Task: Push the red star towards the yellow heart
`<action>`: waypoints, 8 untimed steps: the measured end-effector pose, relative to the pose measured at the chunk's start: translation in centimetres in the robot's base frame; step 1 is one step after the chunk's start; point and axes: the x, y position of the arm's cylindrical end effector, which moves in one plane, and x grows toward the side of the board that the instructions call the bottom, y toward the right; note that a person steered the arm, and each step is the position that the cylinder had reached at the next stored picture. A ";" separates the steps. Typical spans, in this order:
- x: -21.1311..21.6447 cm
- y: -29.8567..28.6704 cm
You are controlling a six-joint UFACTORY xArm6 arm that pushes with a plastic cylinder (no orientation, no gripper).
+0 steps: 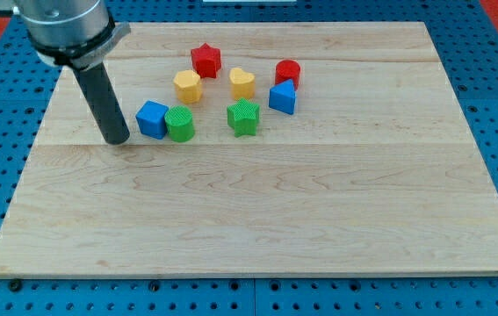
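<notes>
My tip (117,139) sits down on the wooden board (257,237), at the view's left, just beside the blue cube (152,118) and apart from it by a sliver. No fingers on this rig, just the bare rod, so nothing is held.

The red star (205,60) is up at the view's top of the cluster, well away from my tip. The yellow heart (241,82) lies just below it and to the view's right, near but not touching. A yellow hexagon-like block (187,86) sits just below the star on the other side.

Here's the risk: 8 blocks packed tight. A straight run from here ploughs through the blue cube and the green cylinder (179,124), scattering the lot. My tip needs to get round to the star's upper left side. Strike it off-centre and it spins away, or slides into the red cylinder (287,72) instead. The green star (243,117) and blue triangular block (283,97) look safely clear.
</notes>
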 end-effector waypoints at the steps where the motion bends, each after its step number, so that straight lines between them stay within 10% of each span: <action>1: -0.5 5.7; 3: -4.4 -3.0; 8: -16.5 11.5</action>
